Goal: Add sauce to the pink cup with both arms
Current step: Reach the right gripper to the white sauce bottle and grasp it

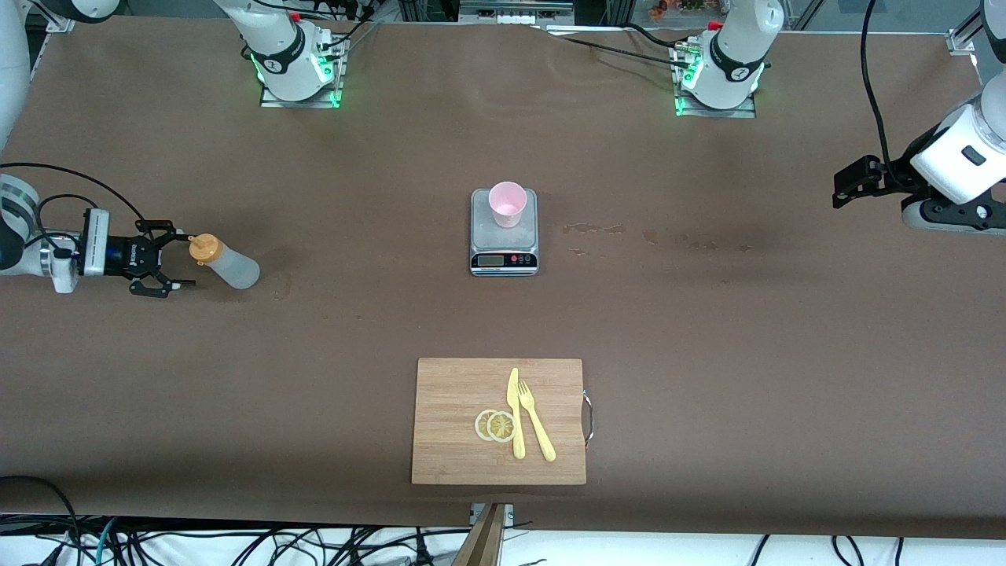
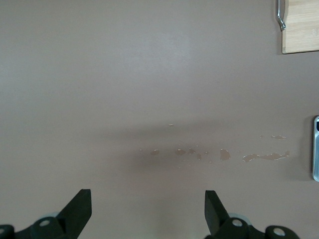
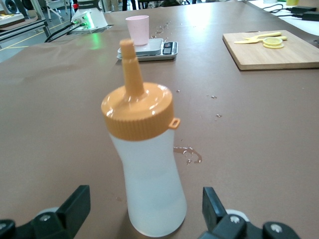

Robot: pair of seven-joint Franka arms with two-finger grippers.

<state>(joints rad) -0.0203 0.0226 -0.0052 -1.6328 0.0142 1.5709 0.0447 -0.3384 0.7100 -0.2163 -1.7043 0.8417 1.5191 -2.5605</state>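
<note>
Looking from the front, I count one sauce bottle at the right arm's end of the table, just off my wide-open, empty right gripper. One pink cup sits on one scale. My left gripper is in view. Its wrist view shows fingers spread, empty. In the right wrist view the bottle's base is visible.

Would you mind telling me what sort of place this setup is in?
Likely a robotics lab staged as a kitchen: arm bases bolted to a paper-covered table, a kitchen scale under a pink cup, and a cutting board.
</note>
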